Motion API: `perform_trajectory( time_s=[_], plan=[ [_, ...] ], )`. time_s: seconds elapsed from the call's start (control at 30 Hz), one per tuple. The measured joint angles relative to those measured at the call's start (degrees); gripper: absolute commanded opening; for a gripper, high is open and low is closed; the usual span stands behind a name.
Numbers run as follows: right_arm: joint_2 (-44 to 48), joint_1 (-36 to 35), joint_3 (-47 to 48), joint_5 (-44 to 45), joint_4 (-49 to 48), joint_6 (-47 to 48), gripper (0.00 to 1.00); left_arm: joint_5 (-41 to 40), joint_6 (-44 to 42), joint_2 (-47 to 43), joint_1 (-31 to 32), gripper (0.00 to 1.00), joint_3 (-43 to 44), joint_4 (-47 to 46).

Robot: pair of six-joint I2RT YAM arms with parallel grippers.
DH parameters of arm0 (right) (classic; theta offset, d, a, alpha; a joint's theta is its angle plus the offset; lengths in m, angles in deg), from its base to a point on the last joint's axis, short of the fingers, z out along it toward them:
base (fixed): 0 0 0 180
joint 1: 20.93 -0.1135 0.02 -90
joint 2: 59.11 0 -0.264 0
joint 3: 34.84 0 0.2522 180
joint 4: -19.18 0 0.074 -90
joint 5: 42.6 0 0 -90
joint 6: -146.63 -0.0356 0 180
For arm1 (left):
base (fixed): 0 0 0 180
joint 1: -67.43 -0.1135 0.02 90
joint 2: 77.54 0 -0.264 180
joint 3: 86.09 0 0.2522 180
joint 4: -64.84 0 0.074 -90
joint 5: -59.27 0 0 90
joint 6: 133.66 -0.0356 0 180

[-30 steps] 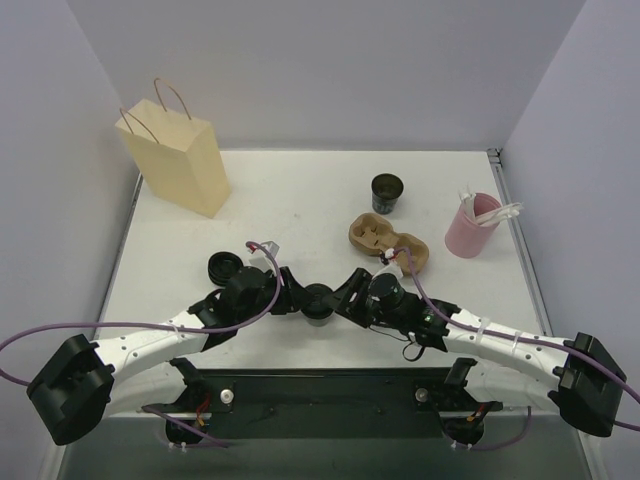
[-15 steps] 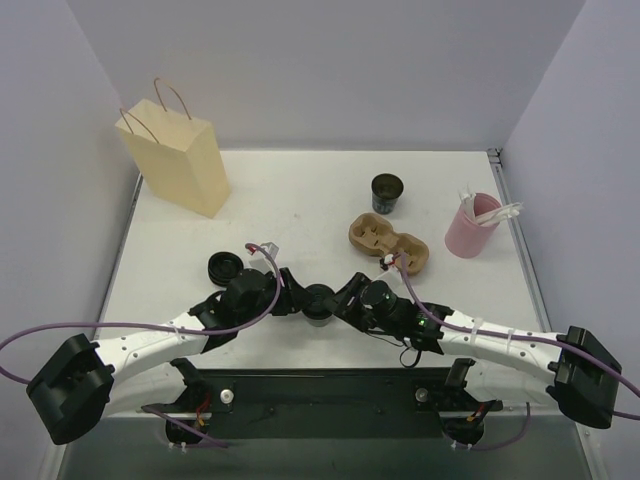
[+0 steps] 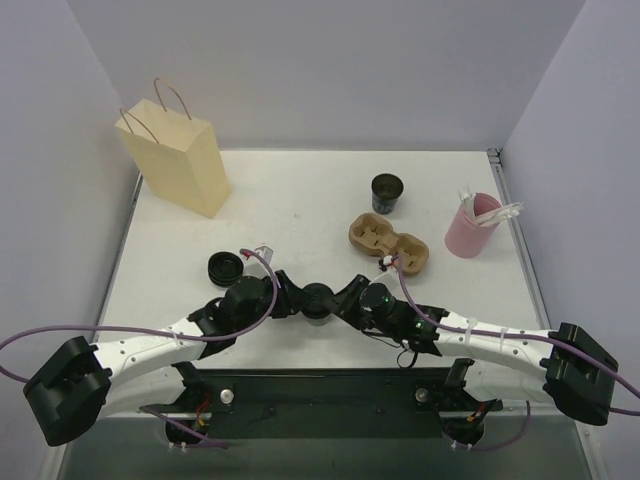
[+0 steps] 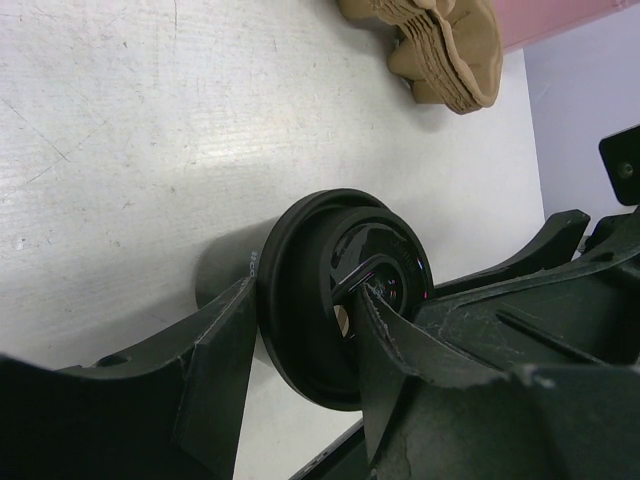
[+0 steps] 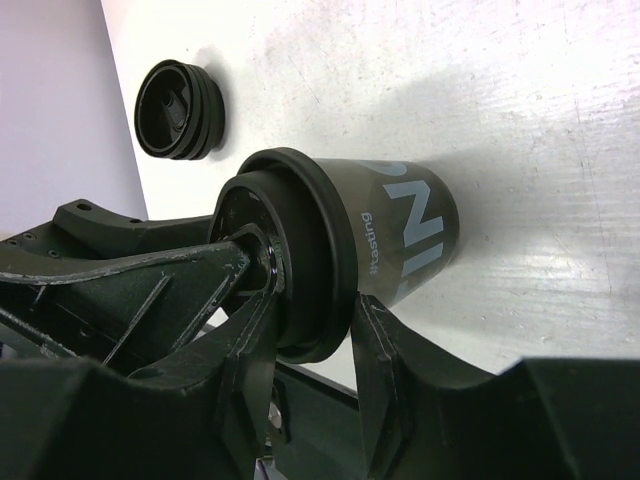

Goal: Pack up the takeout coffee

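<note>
Two claws, our left claw (image 4: 305,330) and right claw (image 5: 315,322), pinch the lid (image 4: 325,255) of one coffee cup (image 5: 410,225) at the desk's (image 3: 300,200) near edge.

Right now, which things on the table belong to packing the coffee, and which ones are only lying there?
For the job: lidded coffee cup, gripped by left claw and right claw; open cup; black lids, probably; cardboard carrier; paper bag.
Lying about, probably: pink cup; white utensils in it.
</note>
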Motion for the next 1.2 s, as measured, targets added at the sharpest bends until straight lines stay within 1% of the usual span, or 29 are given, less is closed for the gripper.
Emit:
perform_trajectory(
  time_s=[0.1,0.23,0.33,0.47,0.63,0.77,0.87,1.07,1.2],
  plan=[
    [0.0,0.02,-0.5,0.48,-1.01,0.72,0.18,-1.22,0.66,0.46,0.57,0.49,-0.24,-1.01],
    [0.04,0.42,-1.22,0.85,-2.36,2.01,0.1,-3.1,1.38,0.96,1.49,0.49,-0.33,-1.86],
    [0.04,1.42,-2.14,0.13,-4.33,3.37,0.06,-4.59,2.14,1.31,2.08,0.49,-0.39,-2.36],
    [-0.37,4.2,-2.4,-3.93,-6.1,7.56,0.03,-7.13,3.37,1.62,3.23,0.49,-0.48,-2.75],
    [-3.02,8.52,-0.31,-11.23,-6.78,16.13,0.0,-9.75,4.33,1.75,4.11,0.49,-0.61,-2.93],
    [-5.99,11.28,2.67,-16.59,-6.6,22.73,0.0,-11.82,4.98,1.81,4.17,0.49,-0.63,-2.89],
    [-7.91,12.79,4.2,-19.65,-6.62,26.01,0.0,-12.96,5.44,2.14,4.17,0.49,-0.63,-2.95],
    [-11.32,15.54,6.23,-24.79,-6.95,29.86,0.0,-14.73,5.92,3.04,4.17,0.49,-0.15,-2.95],
    [-13.55,17.18,7.34,-27.56,-7.78,30.77,0.04,-16.22,6.4,3.65,4.17,0.49,0.33,-2.73]
  ],
)
